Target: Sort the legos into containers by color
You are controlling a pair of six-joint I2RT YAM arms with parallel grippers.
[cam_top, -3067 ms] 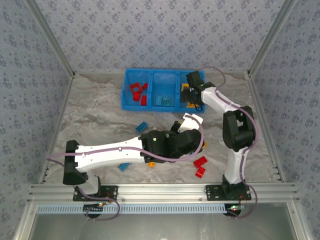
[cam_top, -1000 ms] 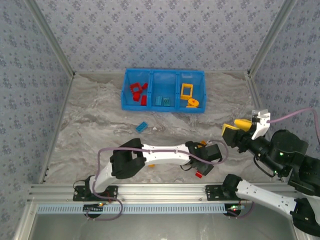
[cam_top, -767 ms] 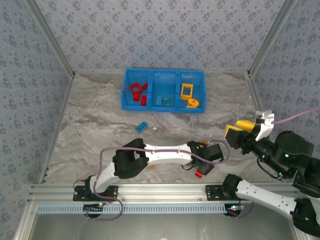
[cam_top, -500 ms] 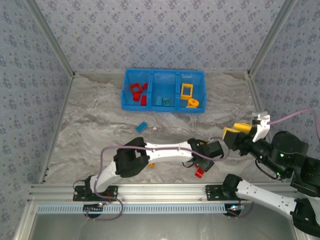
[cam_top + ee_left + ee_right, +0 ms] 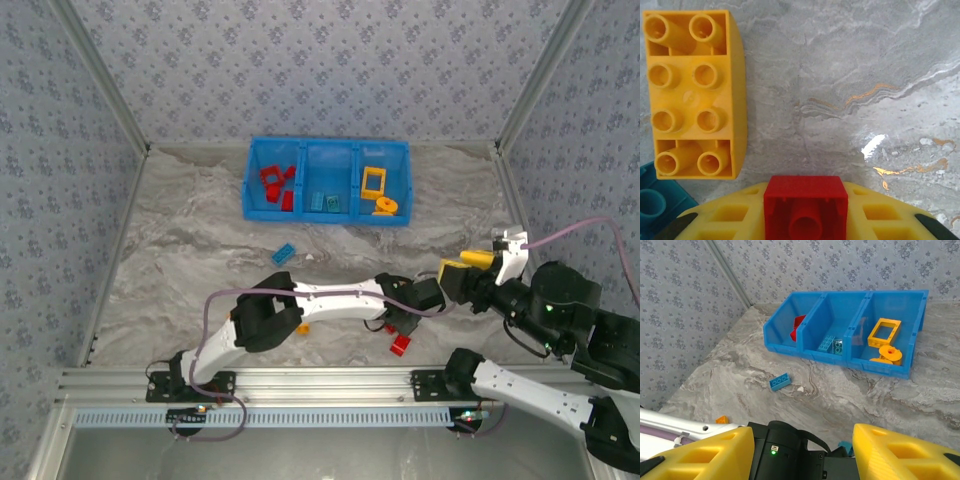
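Left gripper (image 5: 805,212) pinching red brick (image 5: 805,197); right gripper (image 5: 802,447) wide open, empty.
Brick judged light, rigid, slick: grip flat opposite walls. Yellow brick (image 5: 690,95) near on tabletop (image 5: 865,75).

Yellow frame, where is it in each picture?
Top view: the yellow frame lies at the far middle of the table, in the right compartment of the tray.
Right wrist view: the frame is at the upper right, in that same compartment.
Shared landmark: the blue tray.
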